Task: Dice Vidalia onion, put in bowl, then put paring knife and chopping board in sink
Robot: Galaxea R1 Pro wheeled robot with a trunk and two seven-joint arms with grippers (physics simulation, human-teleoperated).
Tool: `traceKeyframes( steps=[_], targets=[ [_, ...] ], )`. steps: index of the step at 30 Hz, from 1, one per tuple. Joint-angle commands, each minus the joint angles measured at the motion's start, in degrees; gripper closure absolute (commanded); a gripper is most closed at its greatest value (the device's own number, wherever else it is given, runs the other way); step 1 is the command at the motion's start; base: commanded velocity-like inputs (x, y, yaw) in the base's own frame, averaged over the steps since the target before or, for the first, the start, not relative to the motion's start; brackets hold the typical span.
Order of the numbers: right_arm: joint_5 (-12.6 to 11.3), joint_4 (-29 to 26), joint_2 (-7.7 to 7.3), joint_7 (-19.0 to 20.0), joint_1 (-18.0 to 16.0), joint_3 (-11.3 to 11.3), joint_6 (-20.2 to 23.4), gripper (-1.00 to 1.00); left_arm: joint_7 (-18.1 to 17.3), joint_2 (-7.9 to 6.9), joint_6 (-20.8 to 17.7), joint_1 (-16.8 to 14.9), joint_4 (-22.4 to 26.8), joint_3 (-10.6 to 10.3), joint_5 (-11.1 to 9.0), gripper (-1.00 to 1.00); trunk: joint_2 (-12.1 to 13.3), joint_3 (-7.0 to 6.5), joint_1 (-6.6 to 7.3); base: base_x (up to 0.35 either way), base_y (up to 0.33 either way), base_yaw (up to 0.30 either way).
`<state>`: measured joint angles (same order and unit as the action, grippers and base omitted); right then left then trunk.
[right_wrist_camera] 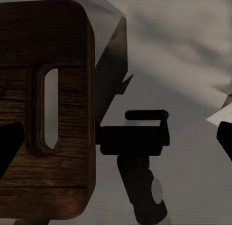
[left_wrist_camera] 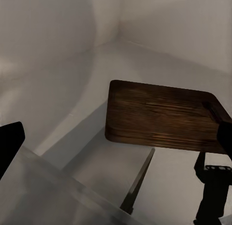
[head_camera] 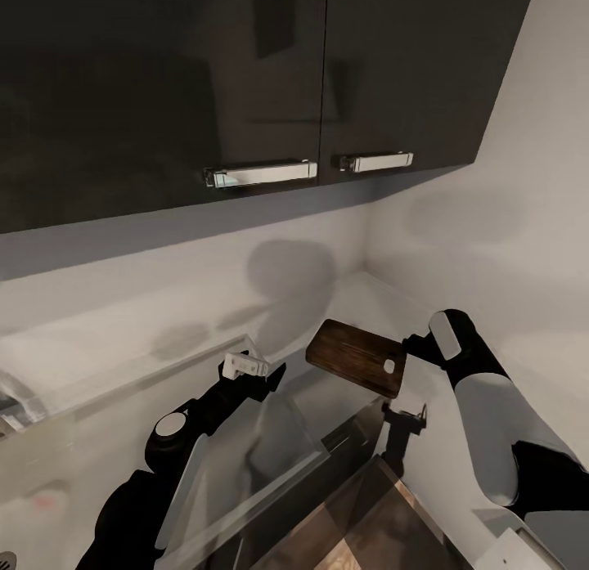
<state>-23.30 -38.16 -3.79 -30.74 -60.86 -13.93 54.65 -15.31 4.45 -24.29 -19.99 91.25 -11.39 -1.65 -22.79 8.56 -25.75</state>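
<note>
While the chopping board (head_camera: pixel 357 356) lies on the grey countertop (head_camera: pixel 343 296), its slot-handle end at the open right gripper (head_camera: pixel 402 351), presumably for transfer to the sink, the left gripper (head_camera: pixel 255 366) is kept spread and empty just beside it.

Dim, soft sim render, slightly blurry.
Glossy cabinets (head_camera: pixel 245 87) show faint reflections; soft shadows on wall (head_camera: pixel 290 276); no glare.
</note>
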Motion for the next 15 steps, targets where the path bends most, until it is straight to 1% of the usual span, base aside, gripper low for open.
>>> traceKeyframes(
  steps=[1, 15],
  targets=[
    [-0.6, -0.06, 0.0, -0.53, -0.05, -0.03, 0.11, -1.0, -0.16, 0.03, -0.41, -0.05, 0.07, 0.05, -0.16, -1.0, -0.13, 0.13, -0.04, 0.0, 0.0, 0.0],
    [-0.6, -0.3, 0.1, -0.73, -0.05, 0.03, 0.19, -1.0, -0.16, 0.03, -0.41, -0.05, 0.07, 0.05, -0.19, -1.0, -0.13, 0.23, -0.04, 0.0, 0.0, 0.0]
  ],
)
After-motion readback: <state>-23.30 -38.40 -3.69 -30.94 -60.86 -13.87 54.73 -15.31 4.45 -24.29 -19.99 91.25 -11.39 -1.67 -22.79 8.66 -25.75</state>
